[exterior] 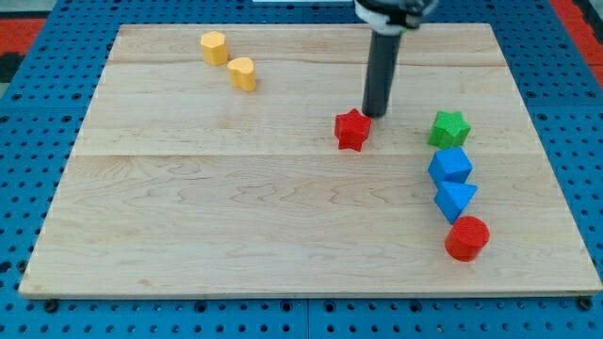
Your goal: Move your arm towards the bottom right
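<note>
My dark rod comes down from the view's top and its tip (375,115) rests on the wooden board (236,217), just above and to the right of the red star block (351,129), very close to it. To the view's right stand a green star block (449,128), a blue cube-like block (450,166), a blue triangular block (455,200) and a red cylinder block (467,237), in a column going down.
Two yellow blocks sit at the view's upper left: a hexagonal one (215,46) and a heart-like one (243,73). The board lies on a blue perforated table (28,188); its edges are near on all sides.
</note>
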